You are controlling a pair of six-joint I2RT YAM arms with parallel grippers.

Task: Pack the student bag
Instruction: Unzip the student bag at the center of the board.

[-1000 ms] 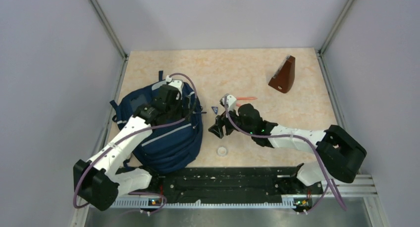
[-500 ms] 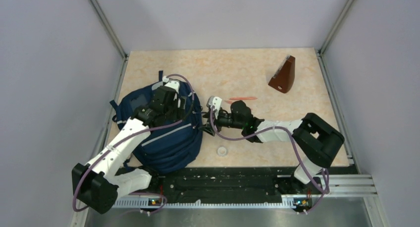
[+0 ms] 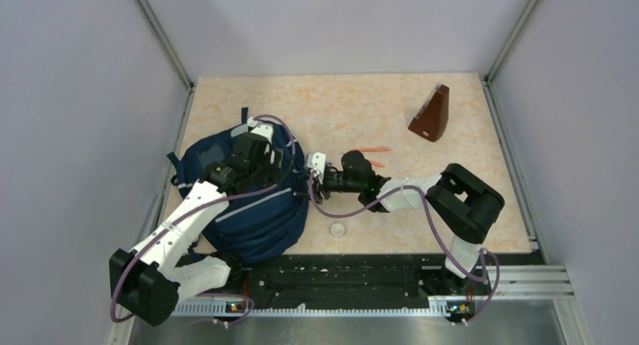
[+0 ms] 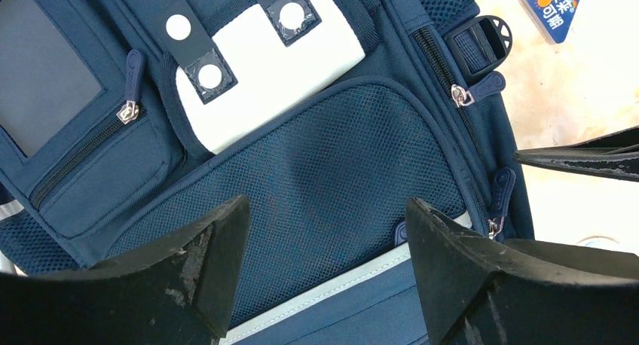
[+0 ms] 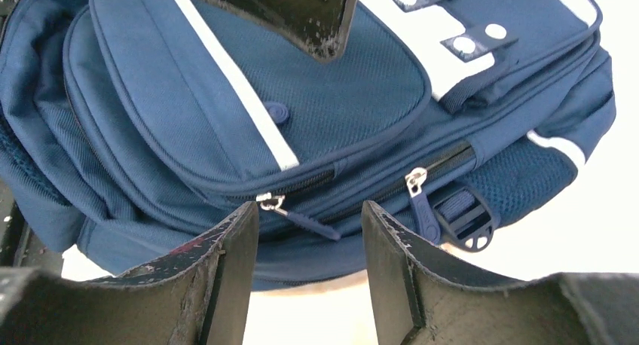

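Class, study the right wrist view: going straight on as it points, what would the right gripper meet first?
Probably the side of the student bag, at the zipper pull lying ahead of the open right gripper; the depth is unclear.

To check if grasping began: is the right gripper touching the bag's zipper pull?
Cannot tell. In the right wrist view the open right gripper frames the zipper pull on the bag, but no contact or gap shows plainly.
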